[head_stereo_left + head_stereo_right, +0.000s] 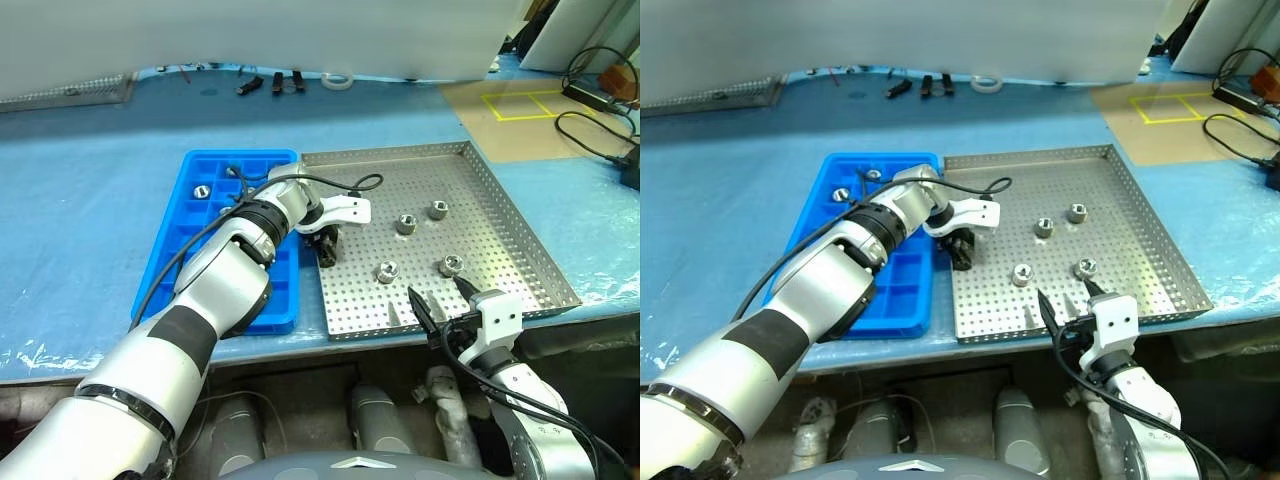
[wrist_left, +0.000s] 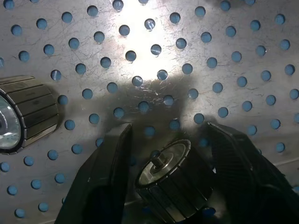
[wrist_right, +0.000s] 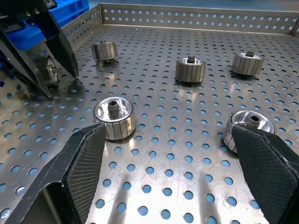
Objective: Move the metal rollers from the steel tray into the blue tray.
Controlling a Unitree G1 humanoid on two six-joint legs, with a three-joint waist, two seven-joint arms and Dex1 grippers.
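Observation:
The steel tray [image 1: 500,215] lies right of the blue tray [image 1: 170,260] on the blue-covered table. Several metal rollers stand loose on its perforated floor, among them one [image 1: 406,223], another [image 1: 438,209] and a third [image 1: 387,270]. My left gripper [image 1: 327,252] points down into the tray's left part. Its fingers [image 2: 107,177] are closing on the sides of a roller [image 2: 170,179] that rests on the floor. Another roller [image 2: 23,112] stands close beside it. My right gripper [image 1: 434,287] hangs open over the tray's front edge, with rollers [image 3: 114,117] ahead of it. Two rollers [image 1: 841,193] sit in the blue tray's far compartments.
Small tools [image 1: 270,83] and a tape roll [image 1: 338,80] lie along the table's far edge. Black cables [image 1: 600,130] and a yellow taped square [image 1: 520,103] are at the back right. The steel tray's raised rim [image 1: 390,155] borders it on all sides.

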